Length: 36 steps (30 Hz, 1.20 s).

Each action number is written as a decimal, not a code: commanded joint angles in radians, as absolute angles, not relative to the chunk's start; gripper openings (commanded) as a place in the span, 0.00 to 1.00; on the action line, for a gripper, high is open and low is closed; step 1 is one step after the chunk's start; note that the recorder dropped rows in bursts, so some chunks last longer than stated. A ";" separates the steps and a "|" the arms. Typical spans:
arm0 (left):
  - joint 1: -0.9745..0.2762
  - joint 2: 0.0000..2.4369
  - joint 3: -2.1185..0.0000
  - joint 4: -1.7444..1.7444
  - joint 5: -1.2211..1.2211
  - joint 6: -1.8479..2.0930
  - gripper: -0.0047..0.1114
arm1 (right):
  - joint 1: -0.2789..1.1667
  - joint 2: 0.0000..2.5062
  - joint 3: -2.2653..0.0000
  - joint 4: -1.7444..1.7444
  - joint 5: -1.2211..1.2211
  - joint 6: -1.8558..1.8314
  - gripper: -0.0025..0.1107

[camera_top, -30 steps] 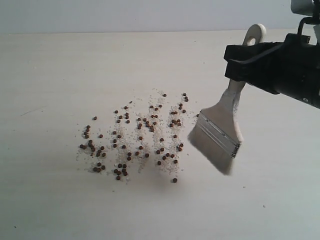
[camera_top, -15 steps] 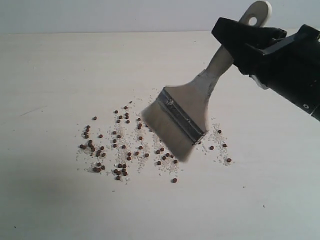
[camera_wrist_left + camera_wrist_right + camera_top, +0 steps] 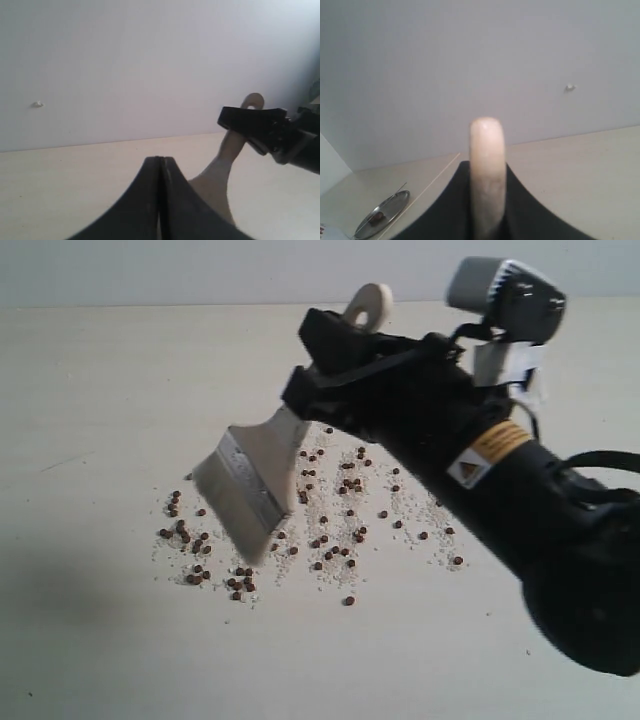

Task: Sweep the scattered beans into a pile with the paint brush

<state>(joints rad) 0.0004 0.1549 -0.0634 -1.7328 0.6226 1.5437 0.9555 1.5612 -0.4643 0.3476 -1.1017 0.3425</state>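
The paint brush [image 3: 255,475] hangs tilted, its pale bristles [image 3: 232,518] down at the left part of the beans [image 3: 348,483]. These small dark red-brown pellets lie scattered among whitish crumbs on the pale table [image 3: 100,390]. My right gripper [image 3: 332,358] is shut on the cream handle, whose holed end [image 3: 373,304] sticks out above it. The right wrist view shows the handle [image 3: 487,165] clamped between the black fingers. My left gripper [image 3: 161,161] is shut on nothing, out of the exterior view, and its camera sees the brush handle [image 3: 227,152] and the right gripper [image 3: 252,122].
The right arm [image 3: 520,500] reaches across the right half of the exterior view, above the beans on that side. A few beans [image 3: 457,560] lie out to the right. A round metal dish [image 3: 381,215] sits at the lower left in the right wrist view.
My right gripper has carried the brush from the right of the bean patch to its left side. The beans still lie where they were a second ago.
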 commanded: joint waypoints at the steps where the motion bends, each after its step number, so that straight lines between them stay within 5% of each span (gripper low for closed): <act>1: 0.003 0.146 -0.056 -1.744 0.621 1.537 0.04 | 1.028 1.727 -0.606 0.415 -1.154 0.307 0.02; 17: 0.003 0.146 -0.056 -1.744 0.621 1.537 0.04 | 1.071 2.110 -0.915 0.470 -1.095 0.470 0.02; 36: 0.003 0.146 -0.056 -1.744 0.621 1.537 0.04 | 1.071 2.024 -0.915 0.956 -1.017 -0.313 0.02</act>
<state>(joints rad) 0.0004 0.1549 -0.0634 -1.7328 0.6226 1.5437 1.0688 2.0334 -0.9172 0.9005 -1.0441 -0.2163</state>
